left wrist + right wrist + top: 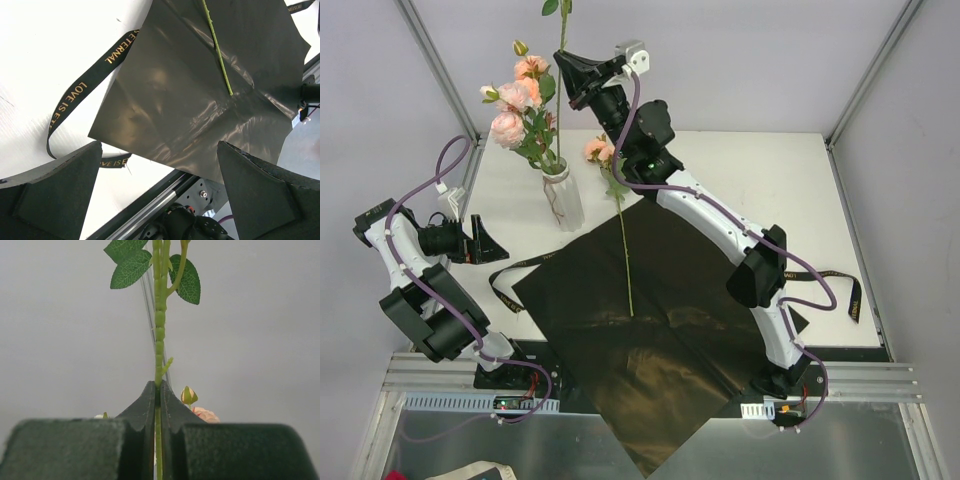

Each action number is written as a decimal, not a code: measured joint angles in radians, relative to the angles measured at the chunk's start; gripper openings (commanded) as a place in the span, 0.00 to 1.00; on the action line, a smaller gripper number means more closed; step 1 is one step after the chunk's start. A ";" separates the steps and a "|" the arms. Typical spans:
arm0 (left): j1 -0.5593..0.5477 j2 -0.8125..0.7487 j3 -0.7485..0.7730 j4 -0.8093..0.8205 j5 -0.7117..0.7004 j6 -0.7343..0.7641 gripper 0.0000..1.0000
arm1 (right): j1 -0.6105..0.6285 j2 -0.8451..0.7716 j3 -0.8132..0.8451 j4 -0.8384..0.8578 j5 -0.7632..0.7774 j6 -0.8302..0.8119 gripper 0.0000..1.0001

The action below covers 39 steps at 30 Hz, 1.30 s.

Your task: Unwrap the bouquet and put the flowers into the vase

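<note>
The white vase (pixel 564 203) stands at the table's back left with several pink roses (pixel 516 98) in it. My right gripper (pixel 561 60) hangs high above it, shut on a green flower stem (pixel 159 325) that runs straight down toward the vase neck; its lower end is lost among the leaves. Another rose (pixel 598 150) lies with its long stem (pixel 218 49) across the flat black wrap (pixel 650 320). My left gripper (pixel 486 241) is open and empty, left of the vase, its fingers (pixel 55 195) over the wrap's left corner.
A black ribbon (pixel 80 95) with gold lettering curls on the table left of the wrap, and another length (pixel 850 295) lies at the right. The wrap overhangs the table's near edge and the metal rail (pixel 620 385). Frame posts stand at the back corners.
</note>
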 measured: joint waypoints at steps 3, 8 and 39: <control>0.000 0.000 0.000 0.000 0.000 0.000 0.99 | 0.000 0.006 -0.009 0.001 0.003 0.000 0.01; 0.000 0.000 0.000 0.000 0.000 0.000 0.99 | 0.000 0.037 -0.009 0.004 0.008 0.000 0.01; 0.000 0.000 0.000 -0.001 0.007 0.001 0.99 | 0.041 -0.209 -0.628 -0.183 0.043 0.011 0.59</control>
